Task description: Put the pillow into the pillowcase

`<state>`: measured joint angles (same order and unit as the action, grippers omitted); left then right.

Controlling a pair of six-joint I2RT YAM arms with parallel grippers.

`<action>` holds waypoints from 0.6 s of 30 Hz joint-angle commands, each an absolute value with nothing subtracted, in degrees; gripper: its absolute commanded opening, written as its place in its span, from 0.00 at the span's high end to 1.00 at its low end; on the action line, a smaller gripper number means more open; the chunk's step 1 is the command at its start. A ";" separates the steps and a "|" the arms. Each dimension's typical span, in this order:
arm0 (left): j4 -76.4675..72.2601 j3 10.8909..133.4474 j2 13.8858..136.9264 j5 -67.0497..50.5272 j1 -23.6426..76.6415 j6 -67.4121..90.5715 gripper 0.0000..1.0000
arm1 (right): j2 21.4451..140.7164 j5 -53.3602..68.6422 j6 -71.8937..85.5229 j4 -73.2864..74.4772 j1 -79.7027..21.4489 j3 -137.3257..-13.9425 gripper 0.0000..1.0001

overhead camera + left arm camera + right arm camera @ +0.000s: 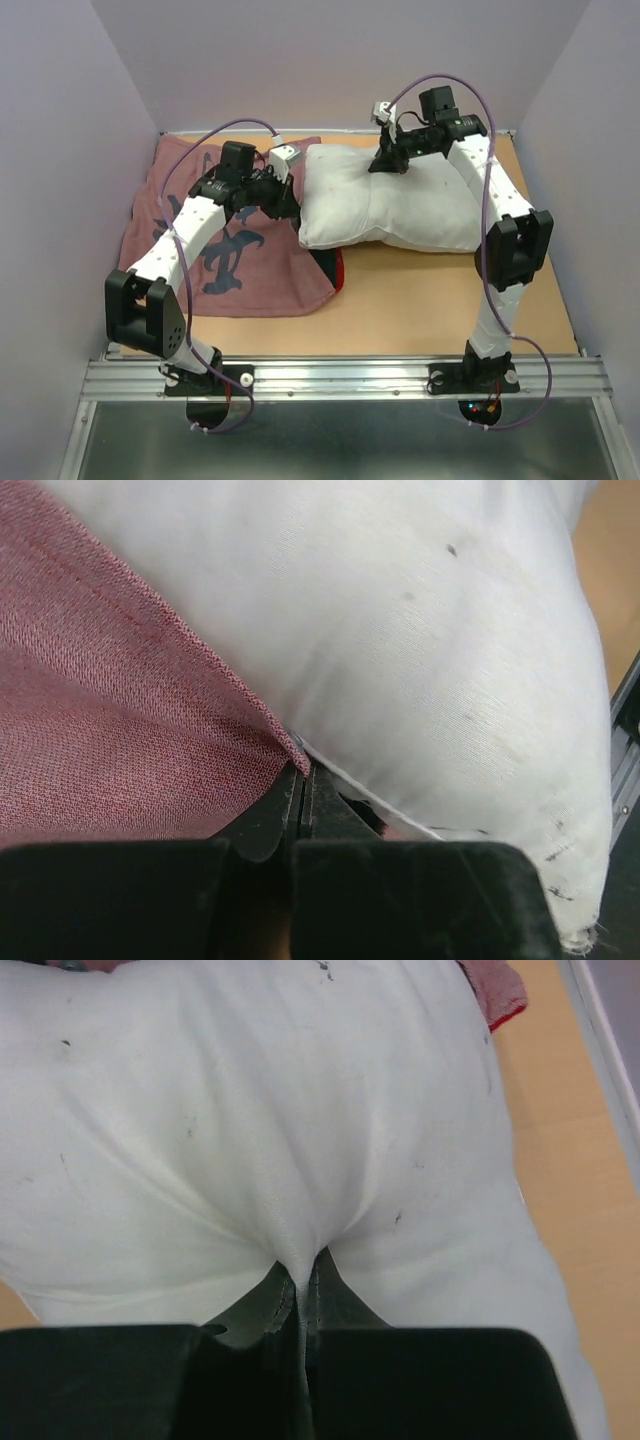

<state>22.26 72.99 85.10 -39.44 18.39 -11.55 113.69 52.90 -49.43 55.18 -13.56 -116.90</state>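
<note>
Bright, even overhead light; soft shadow beside the pillow point(400, 210); wrist views' dark foreground slightly blurred

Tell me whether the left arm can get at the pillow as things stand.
Probably yes: the left hand, shut on the pillowcase edge, sits right against the pillow with nothing between, though it would need to release the cloth first.

The pillow point(390, 200) is plain white with a few small dark specks. The pillowcase point(265, 275), at the left of the frame, is dull pinkish-red with large dark blue brush characters. The table point(420, 300) is light tan.
</note>
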 commanded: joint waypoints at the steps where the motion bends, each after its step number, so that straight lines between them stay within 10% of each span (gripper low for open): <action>1: 29.08 77.95 84.55 -45.70 19.16 -17.74 1.00 | 108.83 49.41 -35.17 34.04 -16.77 -107.88 0.99; 7: 29.62 78.57 85.95 -50.10 19.16 -17.84 1.00 | 105.20 34.73 -29.01 14.60 -24.42 -84.92 0.99; 18: 42.53 82.98 85.09 -53.36 19.16 -26.45 1.00 | 108.47 21.18 -9.96 5.89 -23.56 -86.13 0.99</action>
<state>35.70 79.96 88.03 -50.02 18.74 -21.19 107.63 27.22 -19.51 12.21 -25.17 -84.07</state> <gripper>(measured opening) 0.033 0.048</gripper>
